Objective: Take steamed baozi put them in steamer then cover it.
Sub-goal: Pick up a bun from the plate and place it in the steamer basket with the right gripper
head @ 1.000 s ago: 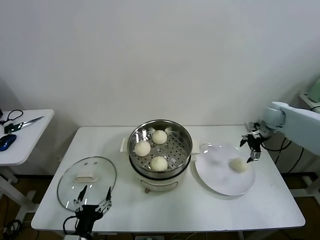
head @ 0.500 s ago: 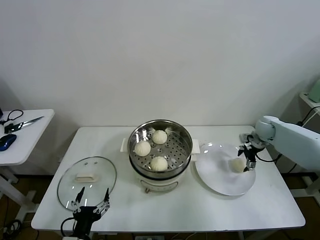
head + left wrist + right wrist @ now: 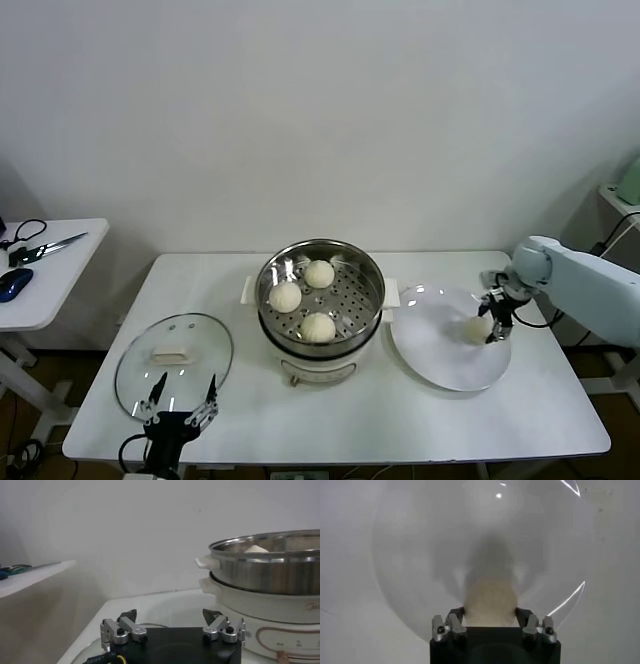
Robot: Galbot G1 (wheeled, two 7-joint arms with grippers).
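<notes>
Three steamed baozi (image 3: 319, 273) lie on the perforated tray of the steamer (image 3: 372, 275) at the table's middle. A fourth baozi (image 3: 477, 328) lies on the white plate (image 3: 440, 360) at the right. My right gripper (image 3: 493, 324) is down on the plate with its fingers closing on both sides of this baozi (image 3: 489, 600). The cover (image 3: 175, 350) lies flat on the table at the front left. My left gripper (image 3: 185, 388) is open and empty at the cover's near edge. In the left wrist view the gripper (image 3: 170, 617) faces the wall, with the steamer (image 3: 270, 570) off to the right.
A small side table (image 3: 40, 300) at the far left holds scissors (image 3: 45, 245) and a blue mouse (image 3: 12, 283). A pale green object (image 3: 630, 180) stands at the far right edge. The white wall is close behind the table.
My right gripper has come down and to the left from above the plate's far edge onto the last baozi, and its fingers are now closing on the bun's sides. The left arm has hardly moved.
</notes>
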